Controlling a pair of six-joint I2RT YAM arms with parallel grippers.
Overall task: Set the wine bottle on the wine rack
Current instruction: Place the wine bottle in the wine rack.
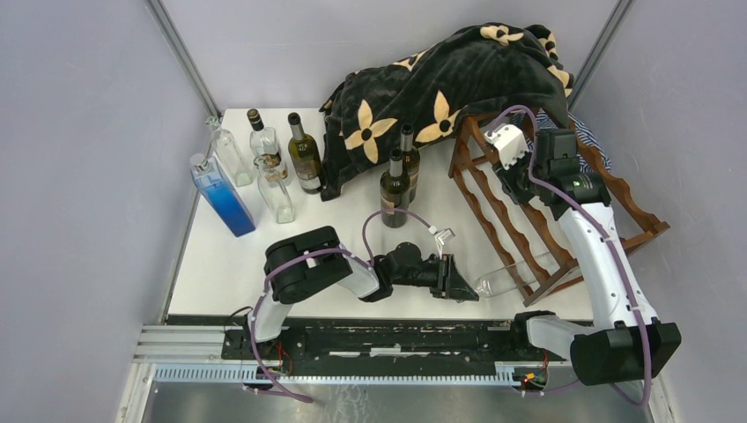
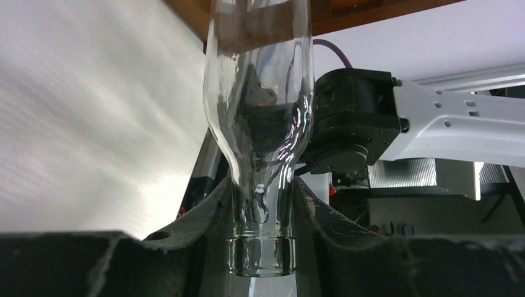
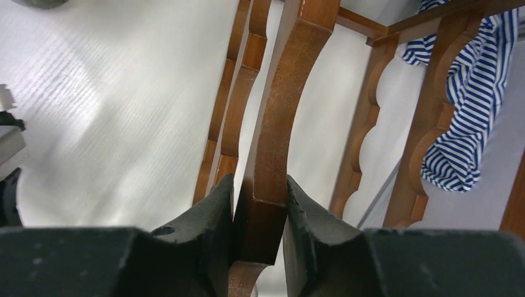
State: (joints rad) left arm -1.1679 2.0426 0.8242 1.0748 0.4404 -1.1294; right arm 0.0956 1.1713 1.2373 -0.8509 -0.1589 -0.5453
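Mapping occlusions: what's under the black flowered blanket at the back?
The blanket lies over the far end of the wine rack; a blue-striped cloth shows beside it. Two dark bottles stand at its front hem, uncovered. Whatever props up the middle is hidden.

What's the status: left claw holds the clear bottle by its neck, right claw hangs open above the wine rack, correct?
No. The right wrist view shows the right claw shut on a rail of the wine rack, not open above it. The left claw holds the clear bottle by its neck.
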